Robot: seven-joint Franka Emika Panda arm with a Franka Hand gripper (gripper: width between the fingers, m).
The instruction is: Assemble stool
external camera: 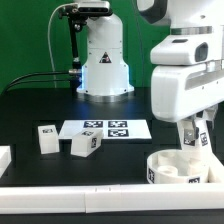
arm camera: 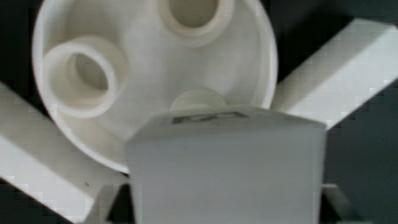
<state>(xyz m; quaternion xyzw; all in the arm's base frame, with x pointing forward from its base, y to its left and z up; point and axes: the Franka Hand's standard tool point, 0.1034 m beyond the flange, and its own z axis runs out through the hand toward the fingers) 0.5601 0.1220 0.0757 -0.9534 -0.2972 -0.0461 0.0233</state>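
Stool seat sits sockets-up on the table, tucked in the rail corner, likely so it can't slide. End effector clamps a leg upright over it, probably lining up a socket. Two spare legs wait near the marker board.

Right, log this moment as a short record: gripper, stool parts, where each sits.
gripper: shut on the held leg, just above the seat
seat: on the table, round sockets facing up
first loose leg: on the table, exterior view's left
second loose leg: close beside the first, not touching it
marker board: flat on the table behind the loose legs
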